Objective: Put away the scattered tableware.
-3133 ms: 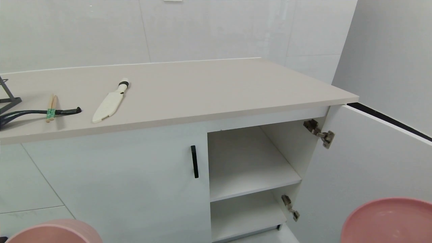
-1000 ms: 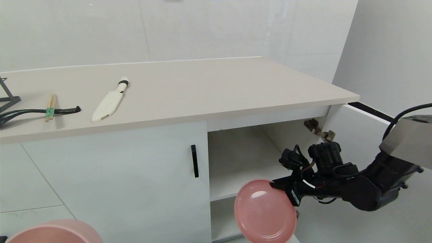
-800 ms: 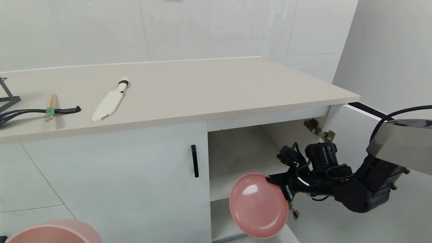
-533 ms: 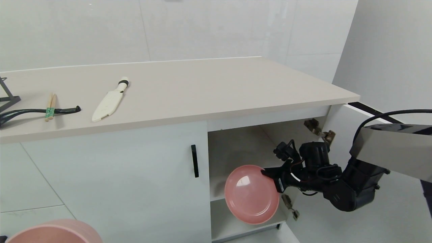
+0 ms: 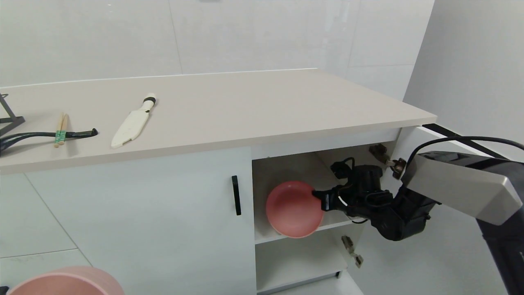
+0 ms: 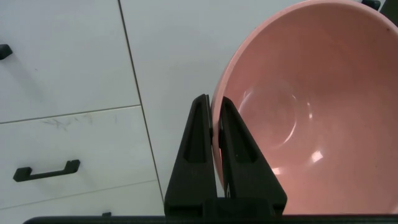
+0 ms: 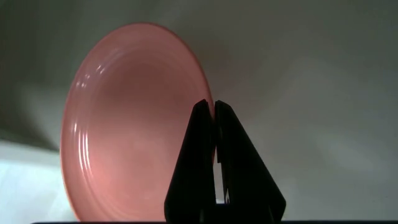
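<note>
My right gripper [image 5: 318, 199] is shut on the rim of a pink plate [image 5: 292, 209], held on edge just above the upper shelf [image 5: 286, 213] inside the open cabinet. In the right wrist view the gripper [image 7: 214, 115] pinches the plate [image 7: 127, 124] against the dim cabinet interior. My left gripper [image 6: 215, 127] is shut on the rim of a pink bowl [image 6: 311, 106], which shows low at the left in the head view [image 5: 65, 282]. On the countertop [image 5: 229, 106] lie a cream knife [image 5: 133, 123], bound chopsticks [image 5: 61, 130] and a black ladle [image 5: 45, 135].
The cabinet's right door [image 5: 430, 164] stands open beside the right arm. The left door with a black handle [image 5: 236, 196] is closed. A lower shelf [image 5: 294, 262] lies under the plate. A black rack [image 5: 10, 116] stands at the counter's left edge.
My right arm has carried the pink plate down and to the left, into the cabinet over the upper shelf. The bowl has not moved.
</note>
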You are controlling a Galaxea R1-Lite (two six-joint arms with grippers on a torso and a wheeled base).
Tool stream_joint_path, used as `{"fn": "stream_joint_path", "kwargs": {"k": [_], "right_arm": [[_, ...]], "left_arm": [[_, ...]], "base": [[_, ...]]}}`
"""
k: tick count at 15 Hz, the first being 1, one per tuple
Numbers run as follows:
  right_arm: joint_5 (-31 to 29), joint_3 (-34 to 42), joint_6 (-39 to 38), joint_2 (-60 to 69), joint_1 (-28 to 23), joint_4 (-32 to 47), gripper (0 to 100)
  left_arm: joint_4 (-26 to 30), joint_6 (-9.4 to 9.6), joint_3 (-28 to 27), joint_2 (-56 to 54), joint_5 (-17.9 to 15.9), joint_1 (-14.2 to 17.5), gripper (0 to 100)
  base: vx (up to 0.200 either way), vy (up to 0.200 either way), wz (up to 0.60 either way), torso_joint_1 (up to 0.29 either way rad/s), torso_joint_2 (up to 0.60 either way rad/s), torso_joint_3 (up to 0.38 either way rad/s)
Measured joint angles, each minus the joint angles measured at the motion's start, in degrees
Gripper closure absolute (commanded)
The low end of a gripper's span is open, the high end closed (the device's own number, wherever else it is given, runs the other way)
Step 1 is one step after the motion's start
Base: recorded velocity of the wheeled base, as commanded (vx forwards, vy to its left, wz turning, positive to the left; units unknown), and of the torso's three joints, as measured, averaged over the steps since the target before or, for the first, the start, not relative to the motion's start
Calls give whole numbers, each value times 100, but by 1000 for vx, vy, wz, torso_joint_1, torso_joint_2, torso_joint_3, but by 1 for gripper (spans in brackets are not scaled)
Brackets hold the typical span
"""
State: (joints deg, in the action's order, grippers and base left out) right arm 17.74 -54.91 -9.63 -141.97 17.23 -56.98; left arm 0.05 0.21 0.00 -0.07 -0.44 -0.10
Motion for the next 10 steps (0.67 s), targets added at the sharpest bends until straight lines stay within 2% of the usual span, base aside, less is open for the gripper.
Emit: {"fn": "stream_joint_path", "kwargs": {"k": [3,7,10], "right_arm": [[-324,-527,-334,-199,-15,388,100],[-362,-1196,-372,-400,-28,1130,100],[-371,-1777,-429,-579,-41,1330,100]], "left_arm": [[0,4,0,0,0,0,100],[0,6,-2,0,0,0,100],[2,6,0,0,0,0,100]], "base": [[0,0,0,0,0,0],[0,0,0,0,0,0],[0,0,0,0,0,0]]}}
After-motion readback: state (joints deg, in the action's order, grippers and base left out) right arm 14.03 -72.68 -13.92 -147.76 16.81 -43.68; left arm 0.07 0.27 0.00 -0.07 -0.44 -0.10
